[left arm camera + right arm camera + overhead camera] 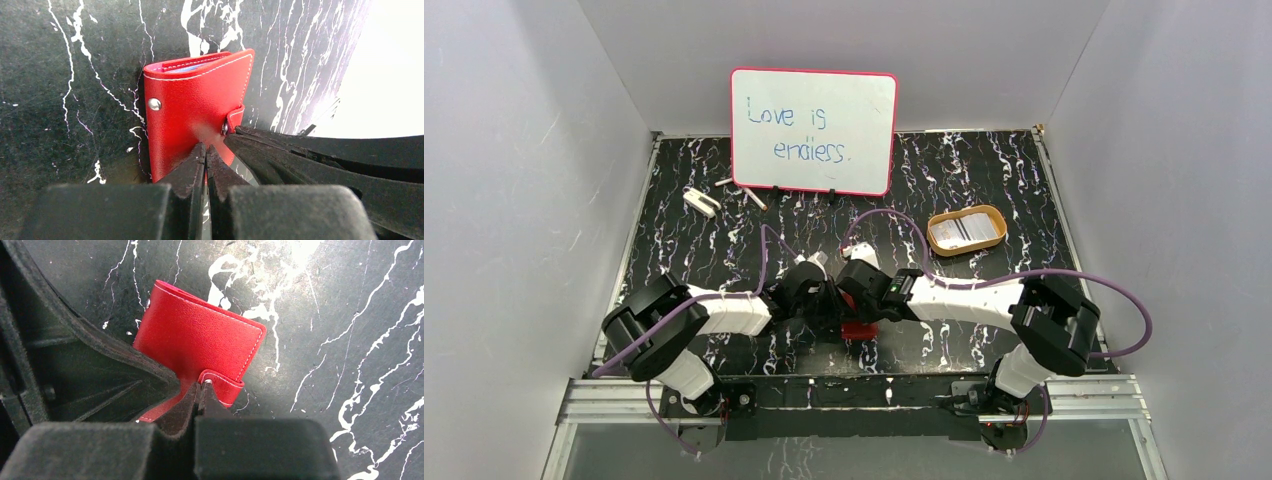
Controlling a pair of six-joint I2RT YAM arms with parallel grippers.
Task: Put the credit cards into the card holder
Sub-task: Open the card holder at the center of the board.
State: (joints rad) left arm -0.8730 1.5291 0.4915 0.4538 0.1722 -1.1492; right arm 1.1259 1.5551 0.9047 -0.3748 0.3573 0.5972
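Though mostly buried under the two wrists from overhead, can still spot the card holder (861,331) as a red sliver on the black marbled tabletop (984,170), dead centre near the front edge, between the arm bases. Folded shut, cover facing up.

From the left wrist cam, runs its long axis straight up the frame, away from the left pincer (205,150). Points its open end to the far side, with a strip of pale blue peeking between the covers there. Carries the snap tab on the right-hand long edge and a silver stud on the left part of the cover. From the right wrist cam, sits skewed, tab edge nearest the lens.

Left pincer: pressed together, tips resting on the near end of the cover. Right pincer (201,390): clamped tight too, seemingly nipping the snap tab right at its stud, though tough to confirm with the fingers covering that spot. Shows up in the left cam as well, reaching in from the right to that same tab.

Further back: pink-framed whiteboard (814,130) propped at the rear, orange-rimmed tray (930,230) off to the right rear, well apart from the card holder.
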